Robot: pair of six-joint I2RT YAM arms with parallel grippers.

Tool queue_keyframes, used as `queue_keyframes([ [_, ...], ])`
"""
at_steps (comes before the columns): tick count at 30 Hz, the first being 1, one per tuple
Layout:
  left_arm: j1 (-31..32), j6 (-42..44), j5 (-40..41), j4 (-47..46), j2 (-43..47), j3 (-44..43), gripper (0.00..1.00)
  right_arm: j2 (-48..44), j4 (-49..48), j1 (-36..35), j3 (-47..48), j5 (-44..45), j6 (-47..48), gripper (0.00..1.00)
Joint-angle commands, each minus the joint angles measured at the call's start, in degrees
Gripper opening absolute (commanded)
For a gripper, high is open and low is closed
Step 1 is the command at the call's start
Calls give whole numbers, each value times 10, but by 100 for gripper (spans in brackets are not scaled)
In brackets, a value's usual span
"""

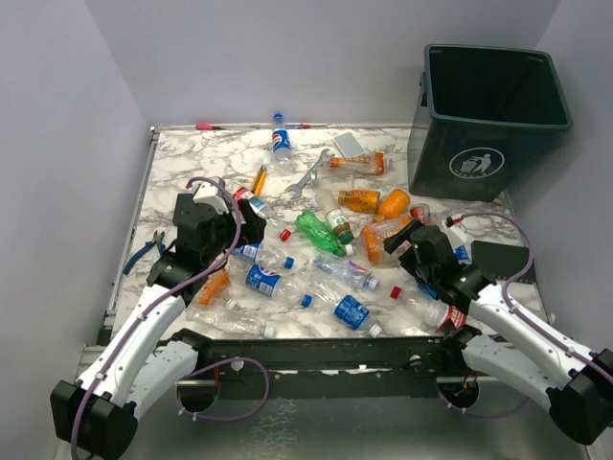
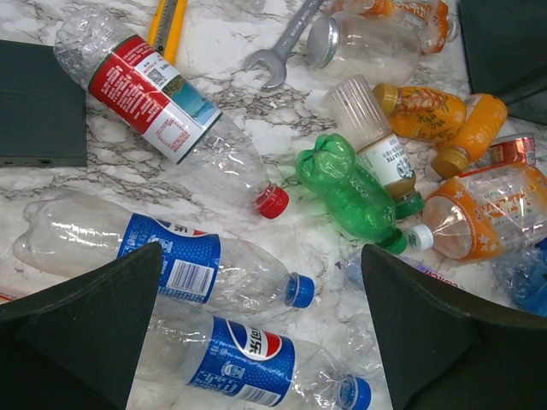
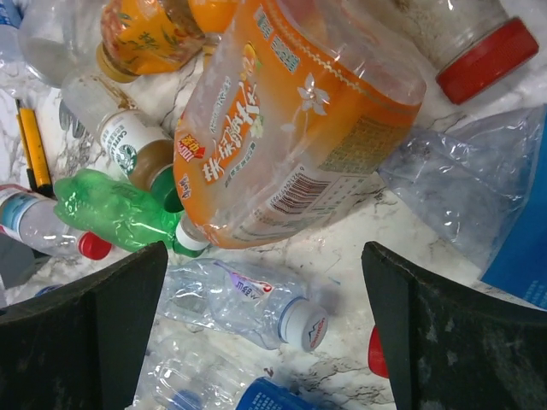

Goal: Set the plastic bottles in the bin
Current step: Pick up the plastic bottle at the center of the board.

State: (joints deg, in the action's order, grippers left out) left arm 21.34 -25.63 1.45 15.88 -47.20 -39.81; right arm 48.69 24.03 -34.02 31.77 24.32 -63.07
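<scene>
Many plastic bottles (image 1: pixel 316 259) lie scattered on the marble table, clear, green and orange. The bin (image 1: pixel 479 165), a dark green tub, stands at the back right. My left gripper (image 1: pixel 251 230) hangs open over the left of the pile. In the left wrist view the left gripper (image 2: pixel 261 282) spans two blue-labelled clear bottles (image 2: pixel 171 260), touching neither. My right gripper (image 1: pixel 407 240) is open too. In the right wrist view the right gripper (image 3: pixel 265 282) hovers over a small clear white-capped bottle (image 3: pixel 248 299), below a large orange-labelled bottle (image 3: pixel 291 128).
A silver wrench (image 1: pixel 308 174) and a yellow-handled tool (image 1: pixel 259 179) lie among the bottles at the back. Blue-handled pliers (image 1: pixel 146 251) sit at the table's left edge. A red pen (image 1: pixel 211 126) lies along the back edge. A dark flat plate (image 1: pixel 503 259) sits below the bin.
</scene>
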Motion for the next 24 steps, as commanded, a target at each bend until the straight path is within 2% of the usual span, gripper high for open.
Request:
queue_keyframes([
  [1,7,3,-13,-10,9,7,99,26,-56,14,-22,-26,-83,100],
  [12,11,2,-8,-9,4,7,99,156,-123,56,-35,-7,-147,99],
  [24,14,3,-9,-9,-4,6,99,255,-250,84,-59,-46,-152,97],
])
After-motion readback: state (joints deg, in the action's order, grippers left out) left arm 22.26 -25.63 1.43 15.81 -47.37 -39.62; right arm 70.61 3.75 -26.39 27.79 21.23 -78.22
